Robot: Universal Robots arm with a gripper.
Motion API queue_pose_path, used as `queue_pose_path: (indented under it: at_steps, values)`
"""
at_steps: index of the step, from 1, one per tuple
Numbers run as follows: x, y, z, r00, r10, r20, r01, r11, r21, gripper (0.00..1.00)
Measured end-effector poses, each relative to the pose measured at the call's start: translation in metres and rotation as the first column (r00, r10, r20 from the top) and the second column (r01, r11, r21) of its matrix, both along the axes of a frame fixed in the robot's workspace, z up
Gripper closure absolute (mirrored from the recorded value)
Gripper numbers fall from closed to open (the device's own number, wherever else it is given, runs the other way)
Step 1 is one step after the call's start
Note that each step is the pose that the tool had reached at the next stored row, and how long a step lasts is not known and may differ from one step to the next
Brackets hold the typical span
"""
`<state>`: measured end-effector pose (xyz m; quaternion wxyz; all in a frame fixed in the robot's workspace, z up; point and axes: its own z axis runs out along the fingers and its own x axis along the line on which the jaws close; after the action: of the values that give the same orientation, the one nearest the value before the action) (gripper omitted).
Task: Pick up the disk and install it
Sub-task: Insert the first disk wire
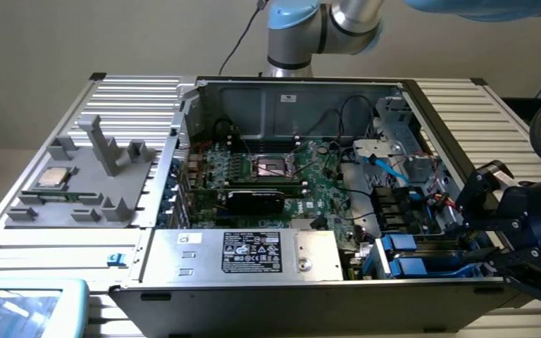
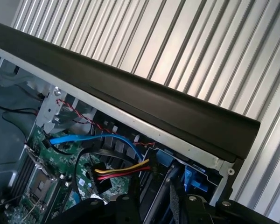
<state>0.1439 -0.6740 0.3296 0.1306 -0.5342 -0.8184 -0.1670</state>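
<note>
Closest to the wrist camera is my gripper, nosed down at the drive bay in a corner of the case. Can't tell if it's clamped or loose, honestly.

Wrist view gives me the tight stuff. The black case rim runs right alongside, with the blue data cable and red-yellow power wires bunched just inboard.

Exterior view gives the layout. The disk, blue carrier and all, sits in that bay at the case's near corner on the exterior view's right, just beside me. The silver power supply lines the near edge next to it. The grey fixture tray is well apart, at the left edge of the tabletop.

Room-wise, it's open ribbed tabletop past the rim and cables crowding inside.
</note>
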Motion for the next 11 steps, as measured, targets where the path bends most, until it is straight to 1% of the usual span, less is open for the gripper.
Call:
queue_pose_path:
  at_steps: [2, 7, 8, 11]
  values:
    - [-0.0001, -0.0001, -0.0001, 1.0000, 0.000, 0.0043, 0.000, 1.0000, 0.0001, 0.61]
    - [0.0000, 0.0000, -0.0004, 0.9996, 0.000, 0.0286, 0.000, 1.0000, 0.0010, 0.61]
    - [0.0000, 0.0000, -0.0005, 0.9995, 0.000, 0.0300, 0.000, 1.0000, 0.0009, 0.61]
    - [-0.0001, 0.0000, -0.0005, 0.9995, 0.000, 0.0303, 0.000, 1.0000, 0.0008, 0.61]
